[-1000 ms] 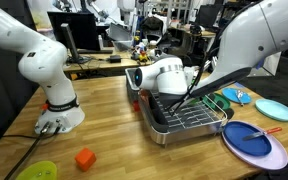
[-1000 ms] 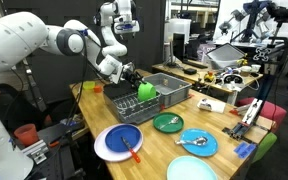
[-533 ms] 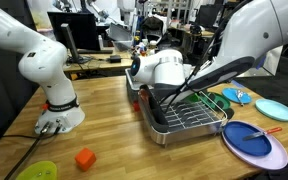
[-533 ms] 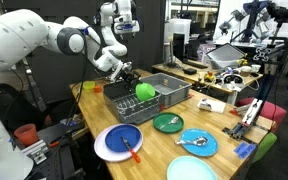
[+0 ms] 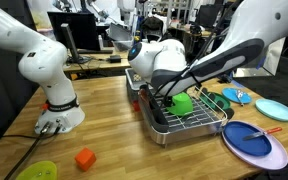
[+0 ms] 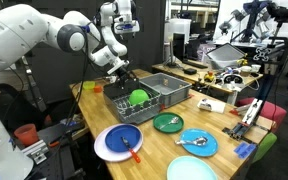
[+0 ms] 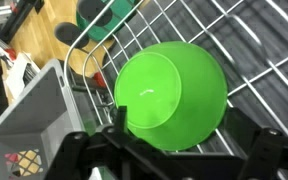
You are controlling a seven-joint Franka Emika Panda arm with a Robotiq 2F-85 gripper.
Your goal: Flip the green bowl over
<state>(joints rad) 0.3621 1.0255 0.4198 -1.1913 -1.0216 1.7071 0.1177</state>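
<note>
Bowl: the green bowl (image 7: pixel 172 95) lies inside the dish rack (image 7: pixel 256 40), tipped, with its base ring facing the wrist camera.
Gripper: the gripper (image 7: pixel 174 162) hangs just over the rack, fingers spread wide and not clamped on the bowl.
Hidden: fingertips show beside the bowl, but whether they touch the rim is unclear; in an exterior view the arm (image 5: pixel 209 65) covers the gripper.
Change: the bowl sits lower in the rack than half a second ago and now shows clear of the arm.
</note>
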